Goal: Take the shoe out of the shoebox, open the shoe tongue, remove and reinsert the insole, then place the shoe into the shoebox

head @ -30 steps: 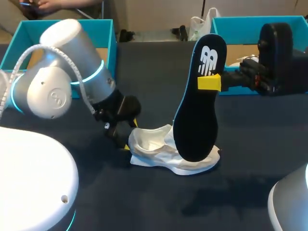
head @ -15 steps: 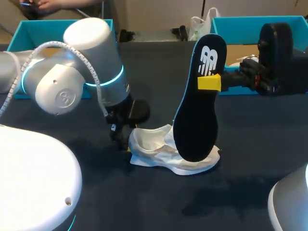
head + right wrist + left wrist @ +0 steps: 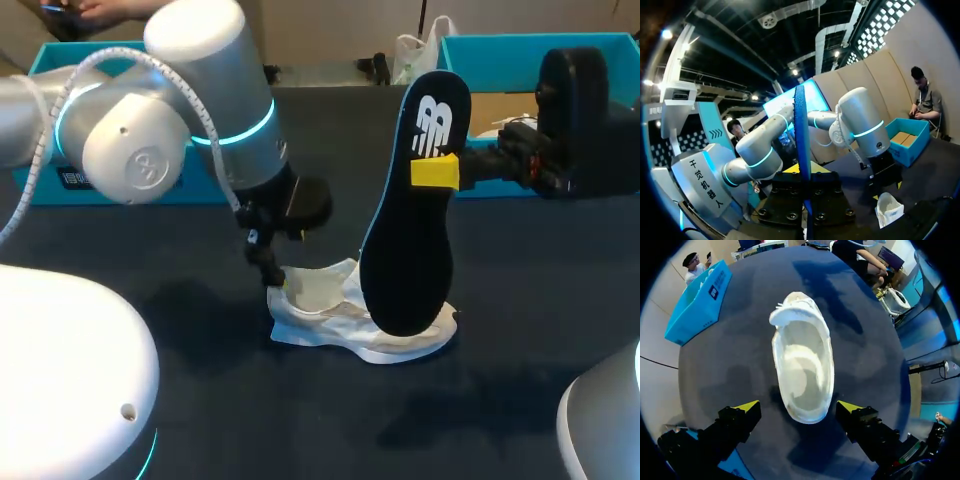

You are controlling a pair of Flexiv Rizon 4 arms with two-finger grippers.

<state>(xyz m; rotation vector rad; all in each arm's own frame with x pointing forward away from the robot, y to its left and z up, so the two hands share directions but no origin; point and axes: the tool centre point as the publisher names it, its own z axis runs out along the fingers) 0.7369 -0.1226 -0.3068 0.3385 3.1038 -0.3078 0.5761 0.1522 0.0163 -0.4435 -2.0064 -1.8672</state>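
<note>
While our right tool point(image 3: 436, 172) clamps the black blue-edged insole point(image 3: 408, 250) upright, our left tool point(image 3: 799, 405) hangs spread apart above the heel of the white shoe point(image 3: 802, 365).

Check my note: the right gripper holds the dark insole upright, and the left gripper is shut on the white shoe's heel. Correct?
One error: the left gripper is open, not shut; the left wrist view shows its fingers wide apart, clear of the white shoe. The right gripper does hold the dark insole upright.
</note>
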